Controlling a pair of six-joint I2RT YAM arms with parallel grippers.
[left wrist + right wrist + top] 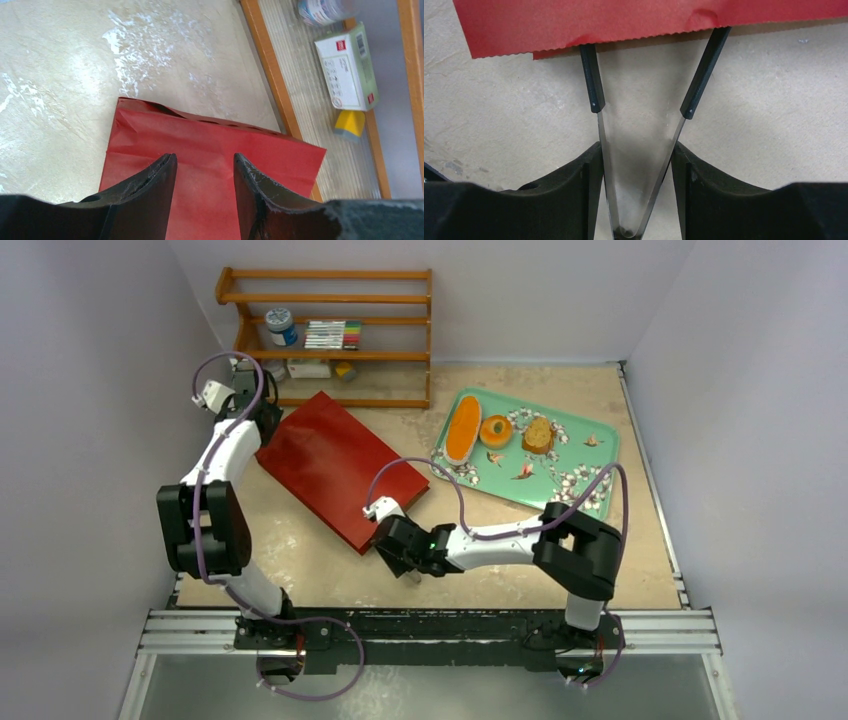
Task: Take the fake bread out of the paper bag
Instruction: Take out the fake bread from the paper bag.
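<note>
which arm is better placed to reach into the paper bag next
Right. The right pincer holds tongs whose tips are at the paper bag's zigzag rim; the left pincer is over the bag's opposite end.

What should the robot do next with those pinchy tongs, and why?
Probably push the tongs a bit deeper into the bag. The right gripper holds them, their black tips hidden just past the bag's zigzag rim. Three bread pieces already lie on the tray; whether any is left inside cannot be seen. The left gripper hangs open over the bag's far end.
</note>
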